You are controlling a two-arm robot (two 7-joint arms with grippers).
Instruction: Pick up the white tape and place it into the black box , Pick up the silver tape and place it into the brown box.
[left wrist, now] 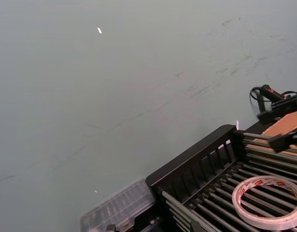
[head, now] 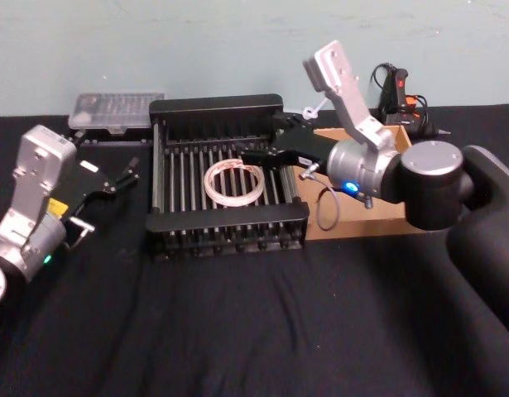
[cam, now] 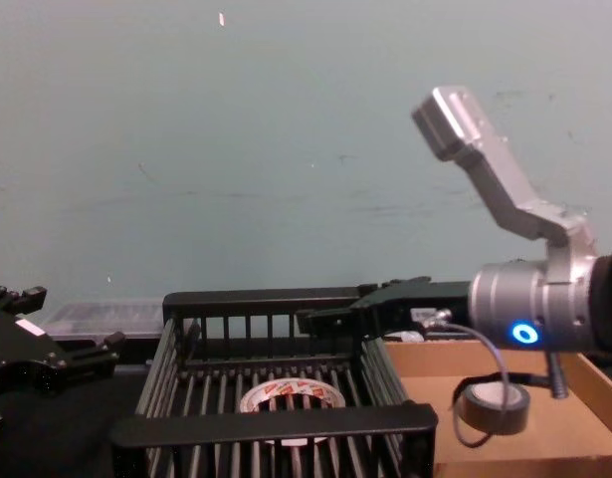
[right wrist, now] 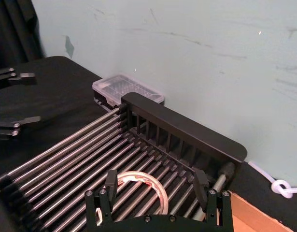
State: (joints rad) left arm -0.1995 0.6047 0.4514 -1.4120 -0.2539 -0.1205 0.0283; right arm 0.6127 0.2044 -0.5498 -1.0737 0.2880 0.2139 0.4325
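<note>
Right gripper: black two-finger gripper on the silver right arm, reaching over the right rim of the black slatted plastic crate; fingers spread apart, nothing between them, poised above the crate floor beside the ring.
Left gripper: black gripper on the left arm, parked well left of the crate above the black cloth; fingers apart, empty.
White tape: wide flat white ring with red printed marks, lying flat on the crate's bar floor near the middle. That half of the task looks done.
Silver tape: small thick grey-silver roll, seen from the chest lying in the shallow tan cardboard box, which sits touching the crate's right side. It already appears placed.
Handling, judged: the silver roll is light, stiff and faintly slick; best pinched across the wall, one finger through the core. The white ring is thin and may flex, so grip its band, not its edge.
Beyond the crate: clear plastic case by the far left corner, against the pale wall.
</note>
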